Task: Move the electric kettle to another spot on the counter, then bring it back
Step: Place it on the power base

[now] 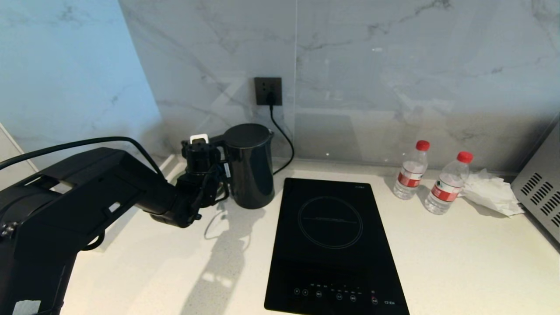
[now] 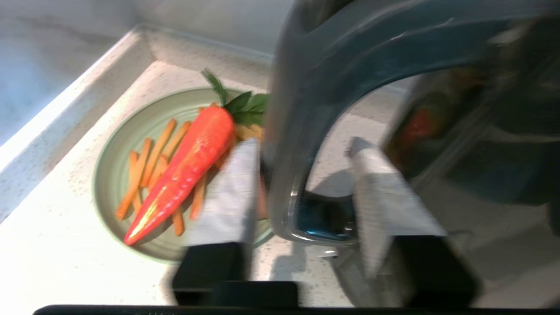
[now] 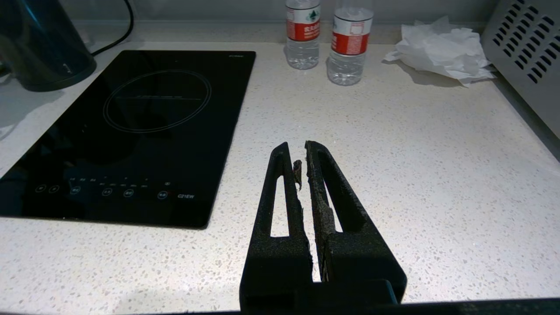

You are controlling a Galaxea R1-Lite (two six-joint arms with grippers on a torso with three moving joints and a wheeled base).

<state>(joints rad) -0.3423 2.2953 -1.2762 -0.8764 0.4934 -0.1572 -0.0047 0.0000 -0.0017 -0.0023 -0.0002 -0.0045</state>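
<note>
The electric kettle point(image 1: 249, 166), tall and glossy black, stands upright on the counter point(image 1: 437, 262) at the back left, beside the hob. My left gripper point(image 1: 218, 173) is at its loop handle, coming in from the left. The left wrist view shows that gripper point(image 2: 302, 144) open, with the handle point(image 2: 284, 153) between the fingers. One grey pad point(image 2: 227, 188) lies close against the handle, while the other pad point(image 2: 385, 197) stands clear of it. My right gripper point(image 3: 298, 151) hovers shut and empty over bare counter point(image 3: 437, 175), with the kettle point(image 3: 39, 48) far off to its side.
A black induction hob point(image 1: 332, 245) lies mid-counter. Two water bottles point(image 1: 411, 170) point(image 1: 448, 183), a crumpled tissue point(image 1: 490, 192) and a metal appliance point(image 1: 542, 197) stand at the right. A green plate point(image 2: 113, 175) with a carrot point(image 2: 188, 166) sits to the left of the kettle. A cord runs to the wall socket point(image 1: 268, 91).
</note>
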